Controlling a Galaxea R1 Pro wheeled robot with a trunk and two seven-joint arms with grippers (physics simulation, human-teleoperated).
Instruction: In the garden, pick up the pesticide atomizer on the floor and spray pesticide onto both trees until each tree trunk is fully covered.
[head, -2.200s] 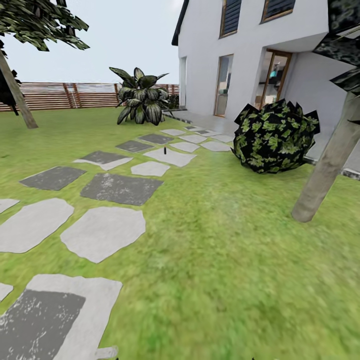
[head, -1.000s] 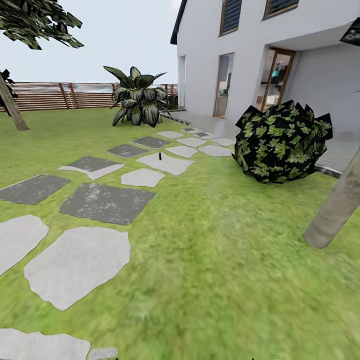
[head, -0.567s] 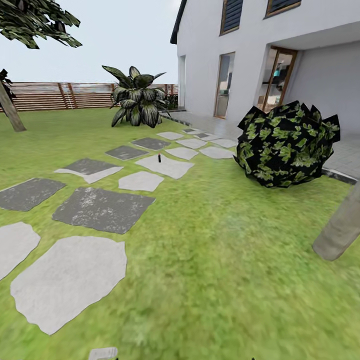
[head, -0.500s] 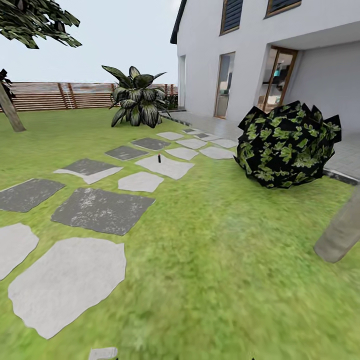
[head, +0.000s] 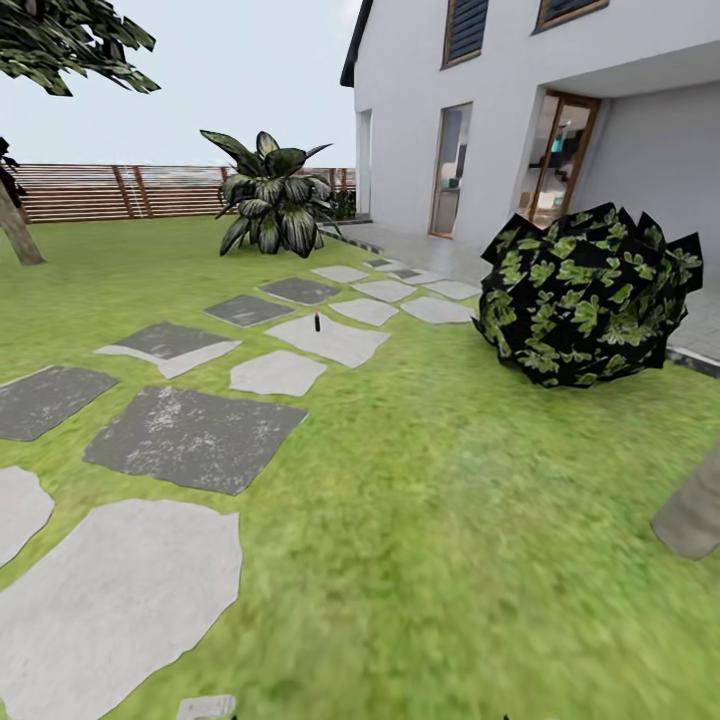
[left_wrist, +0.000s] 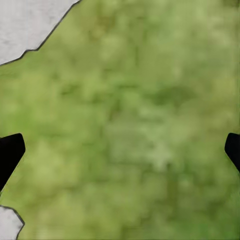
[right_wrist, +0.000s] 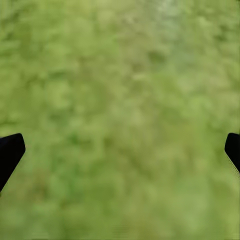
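Note:
The pesticide atomizer (head: 317, 322) stands upright as a small dark bottle on a pale paving stone (head: 330, 340), far ahead in the head view. One tree trunk (head: 18, 232) leans at the far left by the fence, under a leafy crown (head: 70, 40). The base of a second tree trunk (head: 692, 515) shows at the right edge. My left gripper (left_wrist: 120, 150) is open over grass, its dark fingertips (left_wrist: 10, 152) wide apart. My right gripper (right_wrist: 120, 150) is open too, above bare grass, with nothing between its fingertips (right_wrist: 10, 150).
Grey stepping stones (head: 190, 435) run from near left toward the white house (head: 520, 110). A round dark bush (head: 585, 295) sits to the right of the path, a broad-leaved plant (head: 270, 200) further back. A wooden fence (head: 120, 190) closes the lawn.
The whole head view has shifted: the camera moved forward over the lawn. Stones, bush and atomizer appear nearer, and the right trunk slid toward the right edge.

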